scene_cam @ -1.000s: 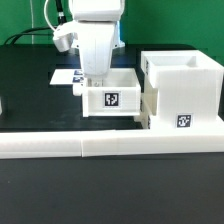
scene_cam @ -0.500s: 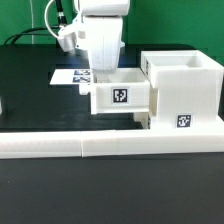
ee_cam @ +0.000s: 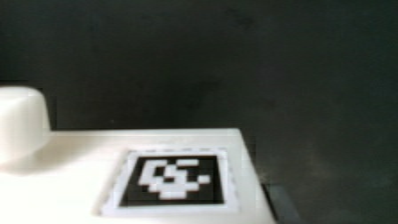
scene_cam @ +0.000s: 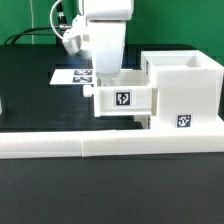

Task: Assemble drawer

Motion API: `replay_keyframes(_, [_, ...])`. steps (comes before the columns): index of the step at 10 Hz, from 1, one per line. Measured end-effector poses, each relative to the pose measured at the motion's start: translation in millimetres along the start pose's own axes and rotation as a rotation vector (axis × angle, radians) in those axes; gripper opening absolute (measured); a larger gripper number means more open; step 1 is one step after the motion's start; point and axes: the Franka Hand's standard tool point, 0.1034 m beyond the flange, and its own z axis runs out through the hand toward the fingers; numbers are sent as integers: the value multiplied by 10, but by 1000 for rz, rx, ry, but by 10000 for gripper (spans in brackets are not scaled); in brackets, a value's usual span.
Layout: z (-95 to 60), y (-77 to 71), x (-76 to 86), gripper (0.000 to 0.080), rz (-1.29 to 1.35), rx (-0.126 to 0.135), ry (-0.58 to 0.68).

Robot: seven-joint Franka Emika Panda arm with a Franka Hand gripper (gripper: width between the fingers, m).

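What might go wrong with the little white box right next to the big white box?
1. The tray is close against the side of the casing. If it is a bit crooked or too high, it may jam on the casing's edge.
2. Only one finger of the gripper shows by the tray's wall, so the hold is hard to judge. The tray might slip or tip.
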Motion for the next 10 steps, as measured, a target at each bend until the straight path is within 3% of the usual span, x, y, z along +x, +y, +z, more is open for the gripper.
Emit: replay_keyframes(10, [-5,7,73,44,16,1,-3])
